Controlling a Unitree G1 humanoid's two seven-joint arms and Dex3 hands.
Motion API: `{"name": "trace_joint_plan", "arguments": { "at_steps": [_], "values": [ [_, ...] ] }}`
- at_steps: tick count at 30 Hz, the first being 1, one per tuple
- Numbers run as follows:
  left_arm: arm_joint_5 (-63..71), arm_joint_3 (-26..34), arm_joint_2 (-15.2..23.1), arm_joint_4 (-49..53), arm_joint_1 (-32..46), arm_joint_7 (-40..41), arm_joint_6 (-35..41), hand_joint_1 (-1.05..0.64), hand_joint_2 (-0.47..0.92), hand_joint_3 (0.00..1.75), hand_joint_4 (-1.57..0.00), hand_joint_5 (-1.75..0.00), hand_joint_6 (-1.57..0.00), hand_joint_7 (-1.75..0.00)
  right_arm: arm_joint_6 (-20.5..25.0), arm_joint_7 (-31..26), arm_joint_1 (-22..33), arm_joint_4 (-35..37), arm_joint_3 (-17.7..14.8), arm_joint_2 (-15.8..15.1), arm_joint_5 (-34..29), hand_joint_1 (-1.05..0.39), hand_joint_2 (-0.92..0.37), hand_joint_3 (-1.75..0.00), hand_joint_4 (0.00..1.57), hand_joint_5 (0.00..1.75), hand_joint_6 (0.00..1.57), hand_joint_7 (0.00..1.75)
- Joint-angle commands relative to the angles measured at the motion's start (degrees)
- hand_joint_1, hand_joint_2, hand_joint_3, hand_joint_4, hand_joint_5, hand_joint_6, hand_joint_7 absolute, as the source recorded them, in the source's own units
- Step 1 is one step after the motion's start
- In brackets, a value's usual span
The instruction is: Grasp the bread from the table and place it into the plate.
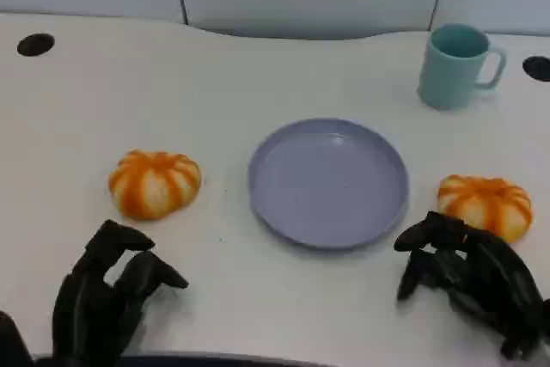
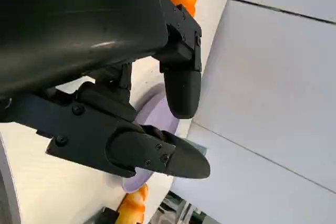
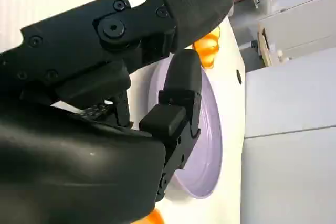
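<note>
White tabletop [image 1: 258, 83] carried a purple plate [image 1: 328, 182] near its middle, with one bread [image 1: 155, 183] left of it and another bread [image 1: 485, 204] right. Nothing was held by the left hand [image 1: 107, 294] or right hand [image 1: 468, 277], fingers loosely apart. Either roll should probably be enclosed gently from above.

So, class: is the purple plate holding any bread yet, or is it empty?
Empty. The head view shows the plate bare, with one bread on the table to its left and the other bread to its right, both outside the rim.
</note>
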Motion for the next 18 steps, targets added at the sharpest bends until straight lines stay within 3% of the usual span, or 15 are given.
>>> {"name": "trace_joint_plan", "arguments": {
  "at_steps": [1, 18],
  "values": [
    [-0.26, 0.37, 0.93, 0.6, -0.4, -0.8, -1.06, -0.73, 0.92, 0.11, -0.53, -1.75, -0.35, -1.75, 1.53, -0.8, 1.38, 1.49, -0.26, -0.54, -0.11, -0.54, -0.92, -0.13, 0.64, 1.55, 0.72, 1.03],
    [-0.04, 0.22, 0.91, 0.01, -0.12, 0.02, -0.6, -0.73, 0.92, 0.12, -0.54, -1.75, -0.35, -1.75, 1.04, -0.02, 1.23, 2.18, -0.51, -0.57, 0.18, -0.51, -0.92, -0.14, 0.65, 1.55, 0.72, 1.03]
  ]
}}
